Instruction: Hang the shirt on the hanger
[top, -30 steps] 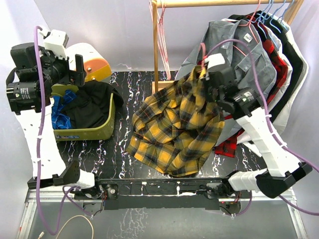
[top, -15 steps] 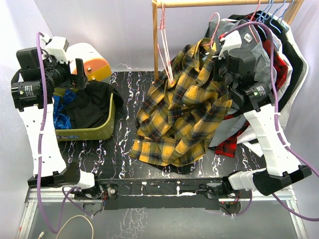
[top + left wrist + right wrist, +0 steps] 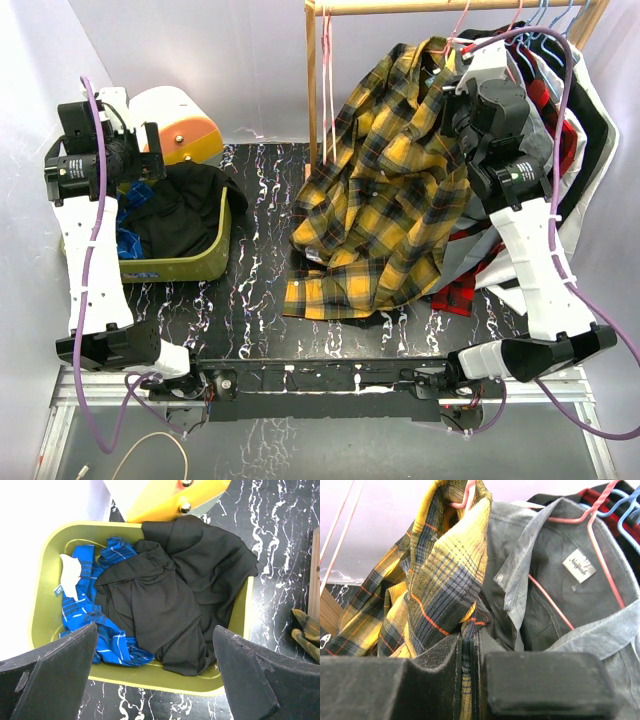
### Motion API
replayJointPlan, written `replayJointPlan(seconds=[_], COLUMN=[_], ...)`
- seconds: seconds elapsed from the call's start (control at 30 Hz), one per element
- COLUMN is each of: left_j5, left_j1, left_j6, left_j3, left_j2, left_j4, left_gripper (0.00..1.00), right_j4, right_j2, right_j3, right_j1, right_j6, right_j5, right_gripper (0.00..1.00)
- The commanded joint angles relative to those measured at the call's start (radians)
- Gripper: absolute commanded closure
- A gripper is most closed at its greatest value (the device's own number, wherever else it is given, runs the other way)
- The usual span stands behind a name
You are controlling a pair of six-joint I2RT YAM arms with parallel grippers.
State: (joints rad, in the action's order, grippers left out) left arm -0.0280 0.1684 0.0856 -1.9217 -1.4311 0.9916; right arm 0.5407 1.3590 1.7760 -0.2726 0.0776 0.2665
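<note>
**Top external view.** The shirt is hanging at about 1 o'clock of the scene, below the wooden rail. Its collar is sitting high beside the right gripper, and its hem is trailing down onto the marbled table. The yellow, black and dark-green plaid is showing broad folds and one loose sleeve. The hook of the pink hanger is rising from the collar toward the rail; whether it is resting on the rail cannot be told. The left gripper is hovering at 9 o'clock over a yellow-green tub, well apart from the shirt.

**Left wrist view.** The left fingers are standing spread wide and gripping nothing. Black and blue garments are lying in the tub below them. The shirt is not appearing here with any certainty.

**Right wrist view.** The right fingers are pressed together and pinching a fold of plaid cloth just under the collar. The hanger hook is emerging from the neck opening at 12 o'clock. A grey shirt on its own pink hanger is hanging just beside, at 3 o'clock.

**Handling assessment.** The flannel is judged soft, limp and fairly light, though bulky. It is likely to sag and slide off a thin hanger. The collar and shoulder seams are judged the soundest holding places.
</note>
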Motion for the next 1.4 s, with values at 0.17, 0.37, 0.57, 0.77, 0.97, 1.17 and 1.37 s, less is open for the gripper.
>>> replayJointPlan(seconds=[0.17, 0.37, 0.57, 0.77, 0.97, 1.17, 1.37], left_j5=[-0.098, -0.093, -0.071, -0.076, -0.096, -0.044, 0.033], left_j1=[0.005, 0.005, 0.006, 0.005, 0.005, 0.005, 0.006], left_j6=[-0.04, -0.034, -0.039, -0.057, -0.085, -0.099, -0.099], left_j3=[0.017, 0.043, 0.067, 0.087, 0.091, 0.11, 0.124], left_j2=[0.035, 0.044, 0.043, 0.042, 0.018, 0.029, 0.03], left_j4=[-0.036, -0.04, -0.04, -0.04, -0.005, 0.001, 0.03], left_gripper=[0.03, 0.03, 0.03, 0.03, 0.03, 0.03, 0.03], right_j4=[-0.18, -0.161, -0.152, -0.152, -0.152, -0.16, -0.177], right_j2=[0.093, 0.127, 0.111, 0.061, 0.013, -0.039, -0.083], right_j3=[0.157, 0.141, 0.083, 0.003, -0.081, -0.146, -0.183], right_j1=[0.072, 0.076, 0.078, 0.081, 0.096, 0.122, 0.149], right_j6=[0.007, -0.031, -0.048, -0.066, -0.067, -0.054, -0.052], right_j5=[-0.045, -0.1, -0.12, -0.098, -0.077, -0.017, -0.007], right_gripper=[0.92, 0.92, 0.92, 0.9, 0.92, 0.92, 0.13])
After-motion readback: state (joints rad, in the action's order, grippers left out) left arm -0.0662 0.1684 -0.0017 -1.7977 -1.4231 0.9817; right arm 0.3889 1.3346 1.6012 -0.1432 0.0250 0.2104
